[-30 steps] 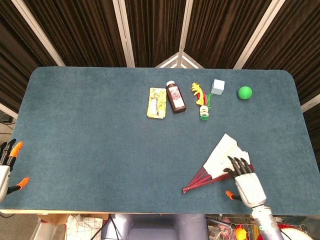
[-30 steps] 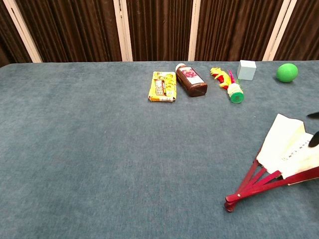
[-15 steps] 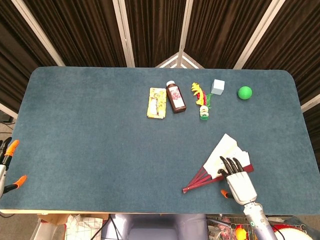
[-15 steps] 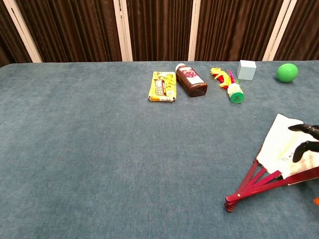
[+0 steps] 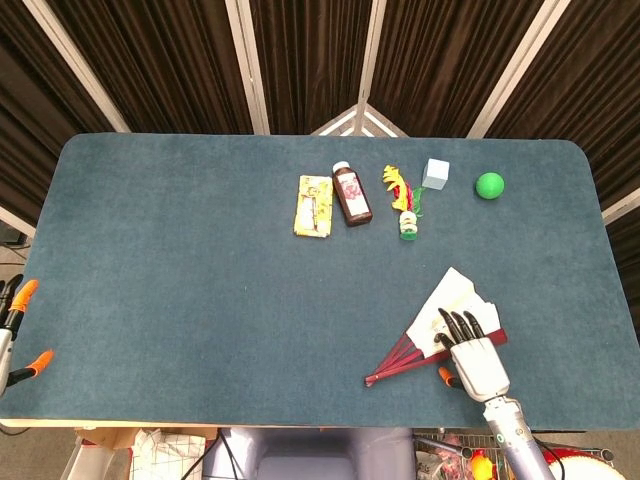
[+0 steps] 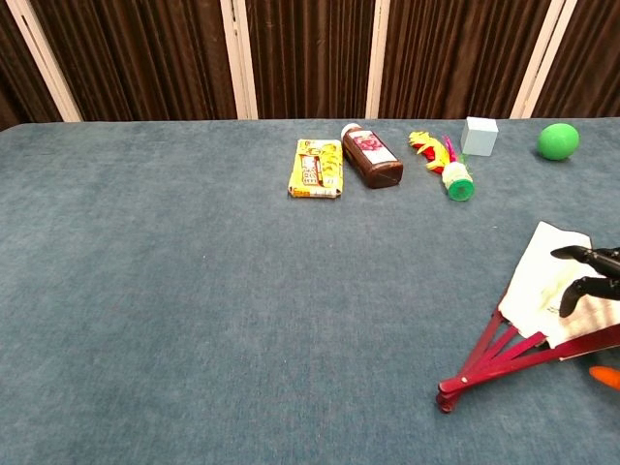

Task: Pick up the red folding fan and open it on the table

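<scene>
The red folding fan (image 5: 430,330) lies partly spread on the blue table near the front right, cream paper leaf up and red ribs meeting at a pivot (image 6: 447,396) toward the front. My right hand (image 5: 473,351) hovers over or rests on the fan's right part, dark fingers (image 6: 584,273) stretched over the leaf and holding nothing. Whether they touch the paper is unclear. My left hand (image 5: 14,330) sits off the table's front left edge, orange fingertips apart, holding nothing.
Along the far middle of the table lie a yellow packet (image 5: 314,205), a brown bottle (image 5: 351,194), a feathered shuttlecock toy (image 5: 403,202), a pale blue cube (image 5: 436,173) and a green ball (image 5: 489,185). The table's front edge (image 5: 300,418) runs just below the fan.
My right hand has come down toward the fan's leaf. The left hand has hardly moved at the left edge. The fan itself has not moved.
</scene>
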`<action>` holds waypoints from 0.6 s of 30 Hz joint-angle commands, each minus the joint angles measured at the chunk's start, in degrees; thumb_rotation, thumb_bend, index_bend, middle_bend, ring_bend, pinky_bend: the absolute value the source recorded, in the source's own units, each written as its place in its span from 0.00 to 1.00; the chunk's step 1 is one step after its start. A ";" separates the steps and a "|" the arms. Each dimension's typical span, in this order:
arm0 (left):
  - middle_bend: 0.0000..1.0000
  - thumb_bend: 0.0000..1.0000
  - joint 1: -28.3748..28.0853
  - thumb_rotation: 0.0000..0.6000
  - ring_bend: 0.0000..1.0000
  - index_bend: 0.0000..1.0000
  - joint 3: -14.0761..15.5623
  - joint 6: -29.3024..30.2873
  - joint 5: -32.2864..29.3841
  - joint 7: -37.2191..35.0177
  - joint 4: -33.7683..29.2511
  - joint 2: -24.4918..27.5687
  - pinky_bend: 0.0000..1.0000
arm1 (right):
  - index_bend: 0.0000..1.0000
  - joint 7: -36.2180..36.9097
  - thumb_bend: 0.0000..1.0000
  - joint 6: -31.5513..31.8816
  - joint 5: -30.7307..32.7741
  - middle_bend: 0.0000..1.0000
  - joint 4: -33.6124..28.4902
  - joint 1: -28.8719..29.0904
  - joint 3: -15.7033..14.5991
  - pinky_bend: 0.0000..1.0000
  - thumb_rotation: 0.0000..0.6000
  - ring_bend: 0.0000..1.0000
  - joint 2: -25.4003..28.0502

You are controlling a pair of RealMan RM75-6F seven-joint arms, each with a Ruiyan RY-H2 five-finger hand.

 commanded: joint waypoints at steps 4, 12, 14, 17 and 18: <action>0.00 0.18 -0.01 1.00 0.00 0.04 0.02 -0.06 -0.10 0.28 -0.10 -0.08 0.00 | 0.43 0.56 0.27 -0.14 0.23 0.08 1.24 0.31 -0.05 0.11 1.00 0.12 -0.51; 0.00 0.18 -0.03 1.00 0.00 0.04 0.09 -0.16 -0.14 0.77 -0.19 -0.17 0.00 | 0.47 1.63 0.28 0.16 0.58 0.08 3.05 0.66 0.22 0.11 1.00 0.13 -1.16; 0.00 0.18 -0.03 1.00 0.00 0.04 0.09 -0.16 -0.16 0.94 -0.21 -0.21 0.00 | 0.48 1.90 0.30 0.49 0.61 0.08 3.52 0.76 0.44 0.12 1.00 0.14 -1.35; 0.00 0.18 -0.02 1.00 0.00 0.04 0.11 -0.11 -0.11 1.12 -0.23 -0.26 0.00 | 0.48 2.38 0.30 0.94 0.59 0.08 4.21 0.87 0.61 0.12 1.00 0.14 -1.58; 0.00 0.18 -0.01 1.00 0.00 0.04 0.12 -0.08 -0.10 1.17 -0.24 -0.28 0.00 | 0.49 2.53 0.30 1.00 0.62 0.08 4.43 0.90 0.63 0.12 1.00 0.14 -1.63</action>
